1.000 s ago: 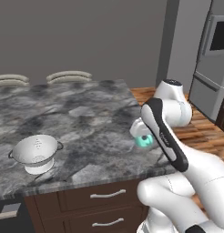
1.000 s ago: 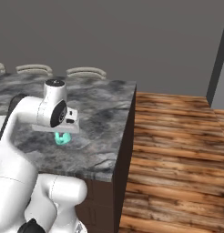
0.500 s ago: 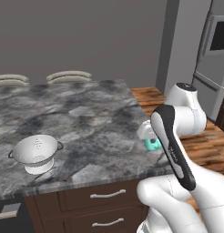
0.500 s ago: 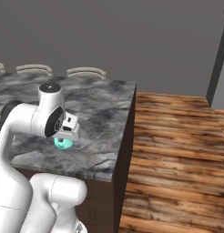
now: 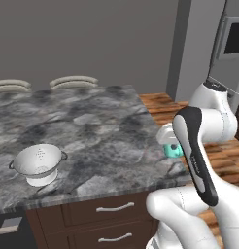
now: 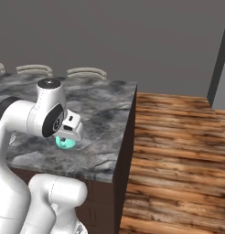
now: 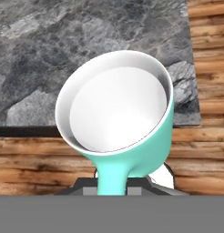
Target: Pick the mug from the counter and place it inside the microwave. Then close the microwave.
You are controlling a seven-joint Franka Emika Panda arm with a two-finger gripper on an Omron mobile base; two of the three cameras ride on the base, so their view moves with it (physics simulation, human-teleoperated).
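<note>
Grey marble counter (image 5: 82, 131) fills the left of frame; at centre right the gripper (image 5: 171, 144) is clamped on the teal mug (image 5: 173, 150) by its handle, raised clear for carrying toward the microwave (image 5: 233, 44) at upper right

The arm (image 5: 204, 146) is glossy white with rounded, bulbous links. One link carries a long black panel down its side, and a dark round joint cap shows beside the small boxy white wrist block (image 6: 71, 129).

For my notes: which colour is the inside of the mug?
White inside the mug, clearest in the hand view.
</note>
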